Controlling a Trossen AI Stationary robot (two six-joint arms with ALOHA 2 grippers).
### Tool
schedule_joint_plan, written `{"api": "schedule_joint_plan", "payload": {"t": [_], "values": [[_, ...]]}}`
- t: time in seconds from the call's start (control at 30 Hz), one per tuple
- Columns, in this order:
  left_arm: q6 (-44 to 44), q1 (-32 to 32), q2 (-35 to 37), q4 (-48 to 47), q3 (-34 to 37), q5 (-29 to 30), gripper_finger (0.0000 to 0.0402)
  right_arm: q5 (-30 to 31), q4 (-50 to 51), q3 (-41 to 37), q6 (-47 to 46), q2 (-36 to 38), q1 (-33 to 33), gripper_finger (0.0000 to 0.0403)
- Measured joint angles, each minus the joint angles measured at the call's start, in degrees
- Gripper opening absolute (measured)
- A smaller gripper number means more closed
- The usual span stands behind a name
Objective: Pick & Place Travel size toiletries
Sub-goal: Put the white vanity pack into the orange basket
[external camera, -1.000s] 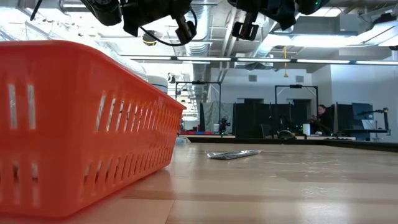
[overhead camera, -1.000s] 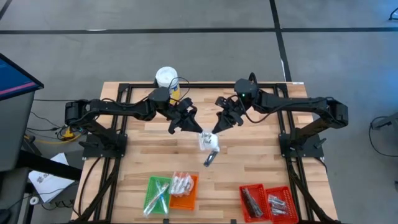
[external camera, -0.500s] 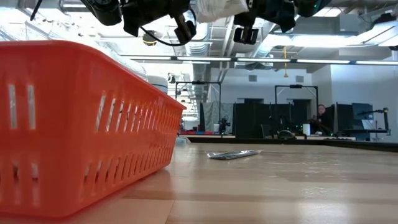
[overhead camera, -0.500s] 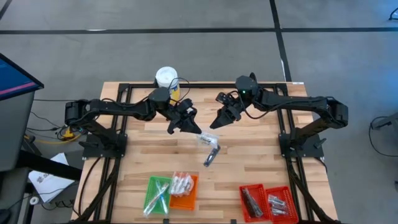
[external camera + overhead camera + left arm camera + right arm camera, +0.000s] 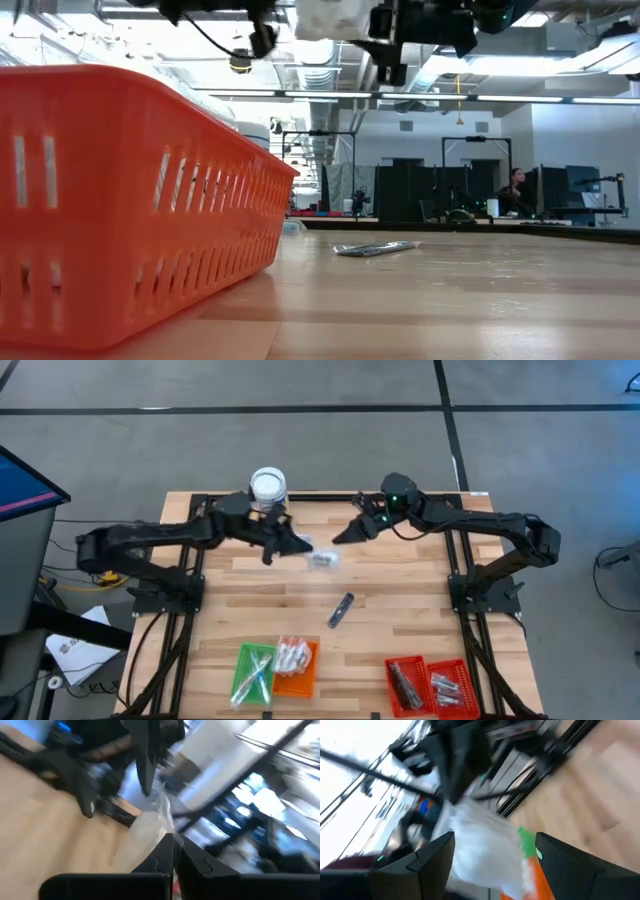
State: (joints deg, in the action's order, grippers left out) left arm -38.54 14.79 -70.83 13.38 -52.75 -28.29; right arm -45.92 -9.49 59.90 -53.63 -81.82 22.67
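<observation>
High view has my left gripper [image 5: 300, 550] pressed together on a white crinkly packet [image 5: 321, 559], lifted clear of the table [image 5: 400, 610] toward twelve o'clock. My right gripper [image 5: 343, 536] stands spread just beside it at three o'clock, holding nothing. I judge the carry wants a firm pinch and a level swing down to the trays at six. Count: one packet in hand, one dark tube [image 5: 341, 609] lying loose mid-table, four trays [image 5: 296, 682], one white-lidded tub [image 5: 268, 486].
</observation>
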Motion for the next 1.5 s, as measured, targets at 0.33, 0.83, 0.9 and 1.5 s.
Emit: {"api": "schedule_joint_plan", "payload": {"t": [0.33,0.83,0.9,1.5], "values": [[4.6,1.1,14.5,-3.4,0.0,22.7,0.0,21.2,-21.2,0.0,-4.6,0.0,0.4,0.027],[-8.8,1.4,9.8,32.3,0.0,28.7,0.0,45.0,-44.5,0.0,8.1,0.0,-7.0,0.027],[-11.9,1.1,6.9,37.1,0.0,28.4,0.0,45.0,-44.5,0.0,10.4,0.0,-8.2,0.027],[-22.3,0.7,-6.9,51.1,-5.9,23.4,0.0,49.2,-39.6,0.0,15.2,0.0,-11.4,0.027]]}}
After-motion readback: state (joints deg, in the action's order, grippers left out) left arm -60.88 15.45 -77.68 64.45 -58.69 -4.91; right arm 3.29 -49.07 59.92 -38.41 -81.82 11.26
